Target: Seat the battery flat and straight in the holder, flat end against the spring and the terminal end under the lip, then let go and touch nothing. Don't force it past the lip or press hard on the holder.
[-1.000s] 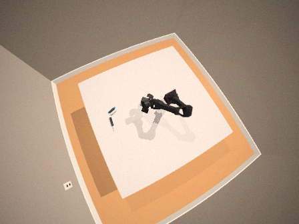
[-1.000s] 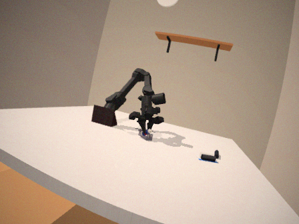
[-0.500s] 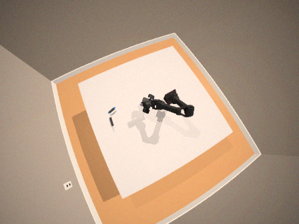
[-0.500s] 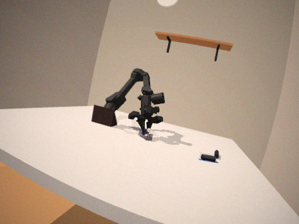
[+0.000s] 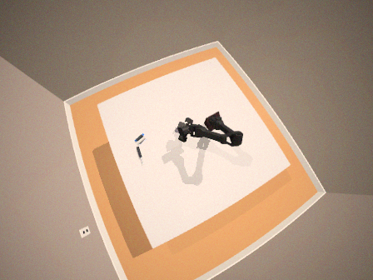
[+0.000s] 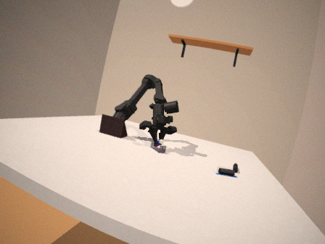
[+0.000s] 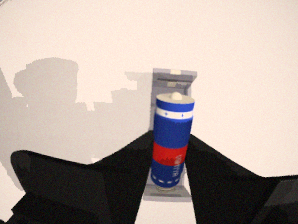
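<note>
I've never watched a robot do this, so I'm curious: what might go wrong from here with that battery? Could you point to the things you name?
The blue battery with a red band [image 7: 171,135] sits slightly askew over the grey rectangular holder [image 7: 172,73], its terminal end short of the lip, so it might catch there if pushed down or forward.

The black two-fingered pincer [image 5: 182,131] [image 6: 158,142] [image 7: 169,137] is shut on the battery, with its fingers close about the holder; opening or lifting away could nudge either one.
</note>
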Controlling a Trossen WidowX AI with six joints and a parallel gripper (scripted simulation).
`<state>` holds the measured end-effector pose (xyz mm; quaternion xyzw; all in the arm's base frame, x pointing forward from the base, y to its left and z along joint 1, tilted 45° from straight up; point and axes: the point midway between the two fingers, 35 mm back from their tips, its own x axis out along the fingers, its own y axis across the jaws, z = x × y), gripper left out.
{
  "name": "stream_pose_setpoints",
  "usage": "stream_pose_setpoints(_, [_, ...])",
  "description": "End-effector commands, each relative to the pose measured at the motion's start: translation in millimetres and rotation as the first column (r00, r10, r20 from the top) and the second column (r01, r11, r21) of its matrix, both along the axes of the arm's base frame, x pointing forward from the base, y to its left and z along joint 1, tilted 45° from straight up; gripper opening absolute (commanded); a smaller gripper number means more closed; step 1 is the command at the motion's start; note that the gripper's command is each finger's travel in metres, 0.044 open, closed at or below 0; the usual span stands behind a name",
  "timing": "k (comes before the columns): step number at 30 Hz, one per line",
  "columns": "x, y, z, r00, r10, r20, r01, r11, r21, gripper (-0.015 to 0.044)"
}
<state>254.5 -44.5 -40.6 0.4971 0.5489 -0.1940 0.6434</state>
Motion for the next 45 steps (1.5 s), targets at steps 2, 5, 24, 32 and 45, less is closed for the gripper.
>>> stream_pose_setpoints(2, [-3.3, 3.6, -1.0, 1.000, 0.004, -0.014, -0.003, 1.000, 0.016, 0.0077])
stream_pose_setpoints(5, [-3.3, 3.6, -1.0, 1.000, 0.004, -0.014, -0.003, 1.000, 0.016, 0.0077])
stream_pose_setpoints(24, [-3.2, 3.8, -0.8, 1.000, 0.005, -0.015, -0.005, 1.000, 0.016, 0.0077])
stream_pose_setpoints(32, [-3.3, 3.8, -0.8, 1.000, 0.005, -0.016, -0.005, 1.000, 0.016, 0.0077])
stream_pose_setpoints(45, [-3.0, 3.6, -1.6, 1.000, 0.016, -0.023, -0.016, 1.000, 0.023, 0.0077])
